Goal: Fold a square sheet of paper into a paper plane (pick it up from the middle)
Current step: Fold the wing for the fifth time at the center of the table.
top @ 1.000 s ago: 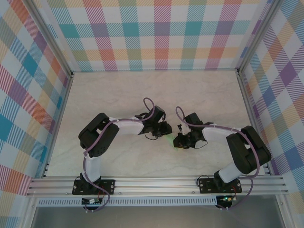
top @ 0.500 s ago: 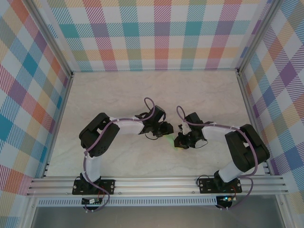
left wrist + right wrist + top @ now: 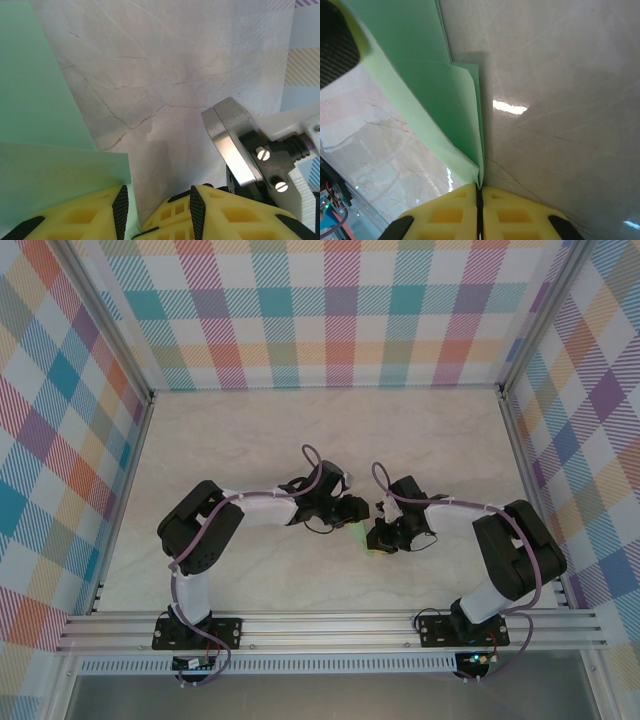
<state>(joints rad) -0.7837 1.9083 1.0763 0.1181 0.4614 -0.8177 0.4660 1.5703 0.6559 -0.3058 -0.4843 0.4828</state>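
**Left opens up, right keeps the pinch**

Since a second ago the left gripper [image 3: 156, 200] has edged toward its partner and its fingers have parted, bare table [image 3: 250, 440] showing between them. The right gripper [image 3: 480, 189] is pinched tight on the paper plane [image 3: 435, 100] at a folded edge, probably anchoring it while left regrips. It lies at mid-table between the wrists. Both forearms reach inward, low.

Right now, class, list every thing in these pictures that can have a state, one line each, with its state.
pale mint-green folded paper plane: folded in layers, one end pinched by the right gripper.
left gripper: open, jaws apart, the paper's edge beside one of them.
right gripper: shut on the paper plane.
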